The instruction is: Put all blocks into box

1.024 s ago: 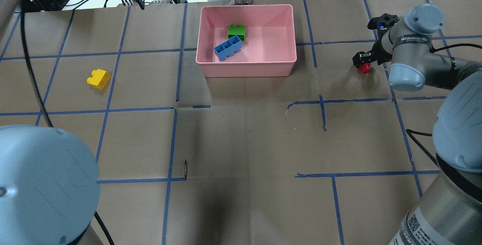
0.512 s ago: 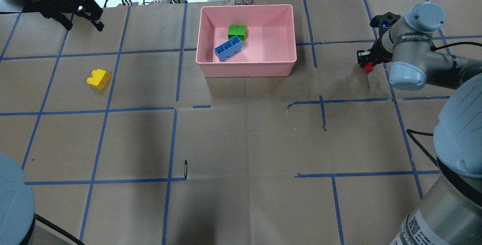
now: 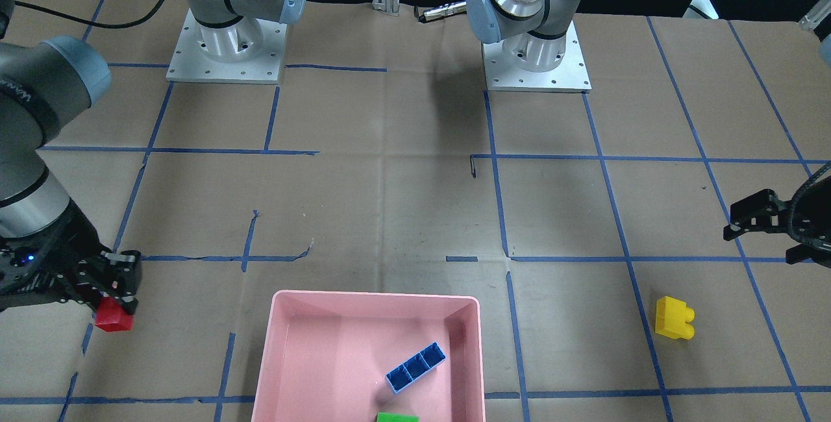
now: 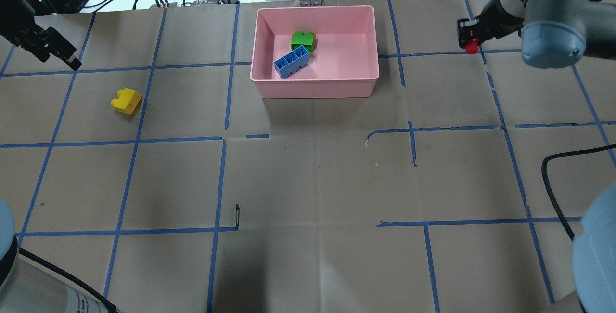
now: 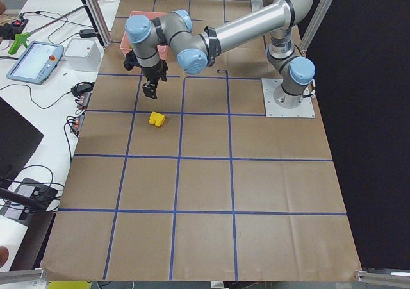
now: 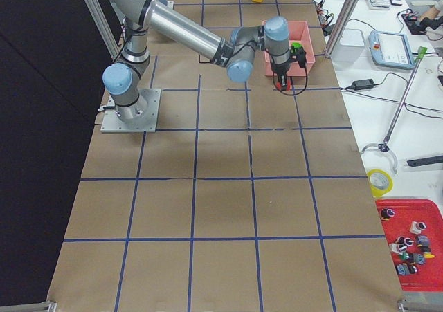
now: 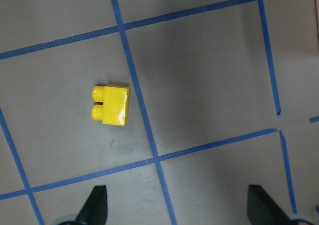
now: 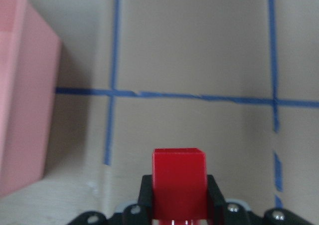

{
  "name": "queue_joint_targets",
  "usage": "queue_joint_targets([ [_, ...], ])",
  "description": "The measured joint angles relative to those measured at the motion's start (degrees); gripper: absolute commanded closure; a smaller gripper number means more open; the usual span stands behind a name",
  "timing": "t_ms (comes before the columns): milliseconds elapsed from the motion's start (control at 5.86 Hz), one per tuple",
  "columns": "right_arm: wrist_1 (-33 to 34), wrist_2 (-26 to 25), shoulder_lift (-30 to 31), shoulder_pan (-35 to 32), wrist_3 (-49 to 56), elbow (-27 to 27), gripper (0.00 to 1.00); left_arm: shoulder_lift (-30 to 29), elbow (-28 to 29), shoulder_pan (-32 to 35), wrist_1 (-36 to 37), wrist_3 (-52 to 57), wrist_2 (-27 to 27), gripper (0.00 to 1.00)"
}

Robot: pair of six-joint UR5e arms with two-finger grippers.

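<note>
The right gripper (image 8: 179, 197) is clenched on the red block (image 8: 179, 177), one finger on each side, and most of the block sticks out past the fingertips. In the overhead view this gripper sits to the right of the box (image 4: 313, 89), near its far right corner, apart from the wall. From the wrist, the box's pink wall fills the left edge and taped brown paper lies below.

The left gripper (image 7: 178, 205) is released, its jaws spread wide with nothing between them. The yellow block (image 7: 110, 104) lies on the table (image 4: 313, 183) ahead of the fingertips, touching neither, its two studs pointing sideways, just beside a blue tape line. Overhead, the gripper hangs near the table's far left edge and the yellow block sits well left of the box.

Inside the box, the blue block (image 4: 291, 61) lies hollow side up, with the green block (image 4: 303, 40) just behind it, towards the far wall
</note>
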State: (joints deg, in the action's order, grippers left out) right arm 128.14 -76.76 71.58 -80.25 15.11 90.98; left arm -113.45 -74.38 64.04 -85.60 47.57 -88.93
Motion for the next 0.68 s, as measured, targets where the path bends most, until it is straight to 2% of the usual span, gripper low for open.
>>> queue_joint_targets([
  [171, -0.8, 8.1, -0.2, -5.8, -0.7, -5.0, 0.97, -2.5, -0.1, 1.2, 3.4, -0.2, 0.0, 0.01],
  [341, 1.1, 13.6, -3.7, -11.7, -4.2, -10.4, 0.95, -5.2, -0.5, 2.4, 6.5, -0.4, -0.1, 0.01],
  [512, 6.0, 15.5, -9.1, -16.4, -8.7, -14.9, 0.81, -7.8, -1.3, 2.7, 9.4, -0.3, -0.2, 0.01],
  [683, 10.5, 15.7, -13.8, -19.4, -10.9, -17.1, 0.1, -10.0, -2.8, 2.7, 13.3, -0.1, -0.2, 0.01],
])
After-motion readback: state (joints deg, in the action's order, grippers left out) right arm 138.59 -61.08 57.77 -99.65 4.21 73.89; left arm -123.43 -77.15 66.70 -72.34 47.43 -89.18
